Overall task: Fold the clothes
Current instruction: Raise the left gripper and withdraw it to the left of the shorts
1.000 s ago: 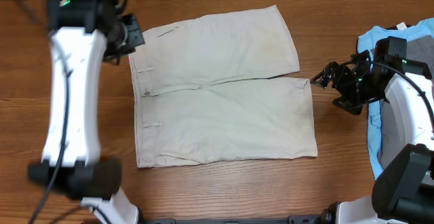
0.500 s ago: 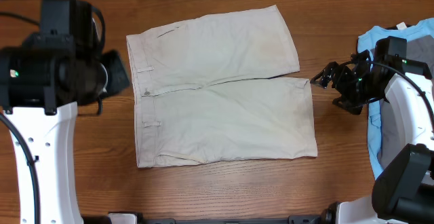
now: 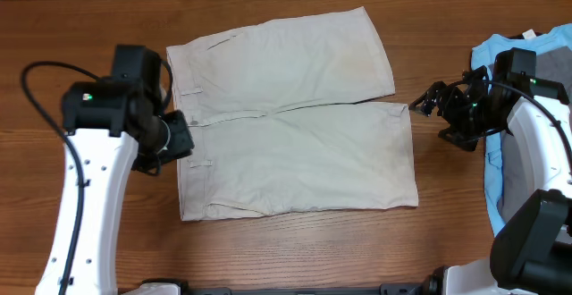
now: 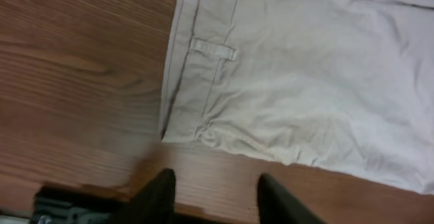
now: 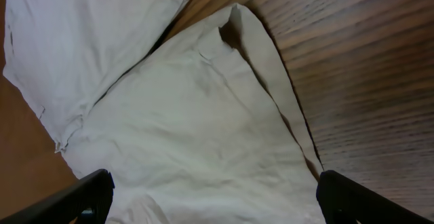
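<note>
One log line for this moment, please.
shorts: flat, unfolded | left gripper: open, empty, beside waistband corner | right gripper: open, empty, over leg hem

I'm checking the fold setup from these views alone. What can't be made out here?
- Left wrist: the left pincer shows only its finger ends; the bottom edge cuts off the rest.
- Right wrist: the right pincer shows only finger ends in the bottom corners.
- Overhead: the left arm covers part of the shorts' waistband.
- Overhead: the blue shirt is cut off by the right edge and lies partly under the right arm.
</note>
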You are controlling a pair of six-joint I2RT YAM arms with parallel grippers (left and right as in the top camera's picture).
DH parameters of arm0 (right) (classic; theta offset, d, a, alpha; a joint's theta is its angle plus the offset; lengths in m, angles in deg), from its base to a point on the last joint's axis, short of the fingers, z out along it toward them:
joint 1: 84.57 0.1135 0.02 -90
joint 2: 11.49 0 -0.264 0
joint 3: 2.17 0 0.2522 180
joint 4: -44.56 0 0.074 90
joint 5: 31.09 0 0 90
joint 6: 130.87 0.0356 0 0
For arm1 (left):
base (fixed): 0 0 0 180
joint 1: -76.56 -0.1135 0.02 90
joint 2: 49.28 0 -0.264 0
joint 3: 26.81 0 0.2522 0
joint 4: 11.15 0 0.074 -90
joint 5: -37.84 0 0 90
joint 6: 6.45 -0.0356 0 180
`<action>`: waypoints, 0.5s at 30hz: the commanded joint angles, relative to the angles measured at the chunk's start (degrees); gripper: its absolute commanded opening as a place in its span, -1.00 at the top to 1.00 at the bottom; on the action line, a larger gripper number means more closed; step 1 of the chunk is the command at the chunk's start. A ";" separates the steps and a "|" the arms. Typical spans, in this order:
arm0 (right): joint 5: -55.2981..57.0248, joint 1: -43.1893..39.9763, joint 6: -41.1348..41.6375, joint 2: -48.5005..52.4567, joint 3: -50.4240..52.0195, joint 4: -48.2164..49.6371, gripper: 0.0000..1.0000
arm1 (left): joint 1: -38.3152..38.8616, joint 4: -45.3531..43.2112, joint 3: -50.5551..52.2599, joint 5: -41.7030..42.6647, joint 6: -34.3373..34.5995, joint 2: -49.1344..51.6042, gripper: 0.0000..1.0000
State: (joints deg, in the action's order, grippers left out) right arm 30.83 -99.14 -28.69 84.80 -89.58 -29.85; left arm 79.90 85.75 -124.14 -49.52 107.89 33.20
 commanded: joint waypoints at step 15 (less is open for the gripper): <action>-0.22 0.20 -0.04 -0.07 -0.94 0.20 -1.00 | 0.07 -4.35 7.69 4.50 0.42 -0.09 -1.00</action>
State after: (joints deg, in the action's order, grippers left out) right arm 30.81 -99.16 -28.66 84.80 -89.58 -29.87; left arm 79.90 81.53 -116.67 -46.05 108.00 33.28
